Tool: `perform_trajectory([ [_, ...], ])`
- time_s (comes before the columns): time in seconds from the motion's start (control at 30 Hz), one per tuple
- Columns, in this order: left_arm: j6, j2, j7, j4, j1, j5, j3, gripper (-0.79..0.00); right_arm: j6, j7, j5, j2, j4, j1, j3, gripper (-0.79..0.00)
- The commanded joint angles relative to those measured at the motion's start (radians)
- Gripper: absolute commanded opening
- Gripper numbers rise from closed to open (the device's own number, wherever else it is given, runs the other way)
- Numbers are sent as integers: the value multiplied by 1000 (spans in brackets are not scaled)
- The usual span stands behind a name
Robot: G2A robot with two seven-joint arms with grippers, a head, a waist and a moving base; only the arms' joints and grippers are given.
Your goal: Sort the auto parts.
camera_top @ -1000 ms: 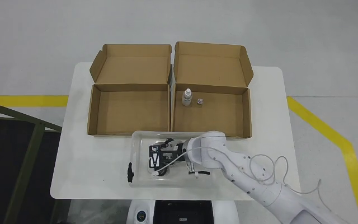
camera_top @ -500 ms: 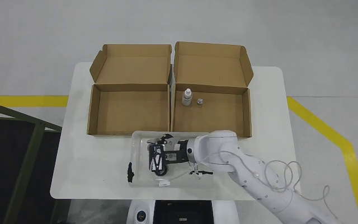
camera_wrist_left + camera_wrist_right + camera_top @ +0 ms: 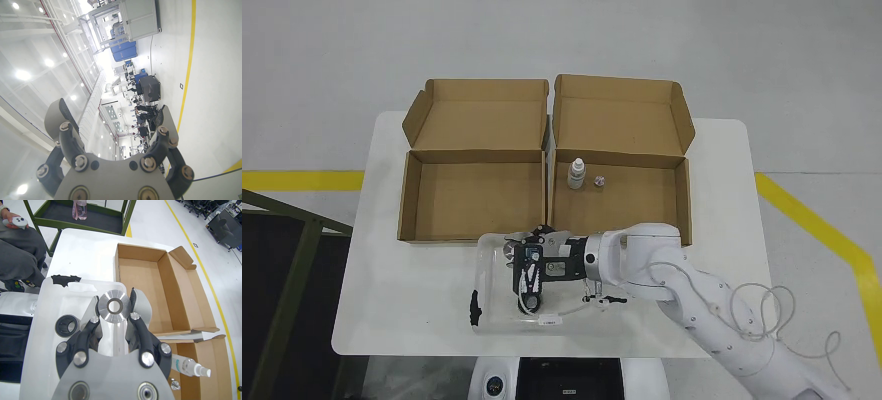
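Snugly on disc (image 3: 114,311), right end effector (image 3: 115,298)

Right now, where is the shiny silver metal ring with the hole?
In the right wrist view, the shiny silver metal ring is pinched in the right gripper, over the clear plastic bin, near a black cylinder.
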Motion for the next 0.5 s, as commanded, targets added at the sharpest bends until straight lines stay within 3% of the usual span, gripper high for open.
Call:
perform_trajectory([
  [0.0,0,0,0,0,0,0,0,0,4,-7,9,-3,13,7,-3,-785],
  [0.47,0,0,0,0,0,0,0,0,52,-51,90,-32,109,106,-12,-785],
])
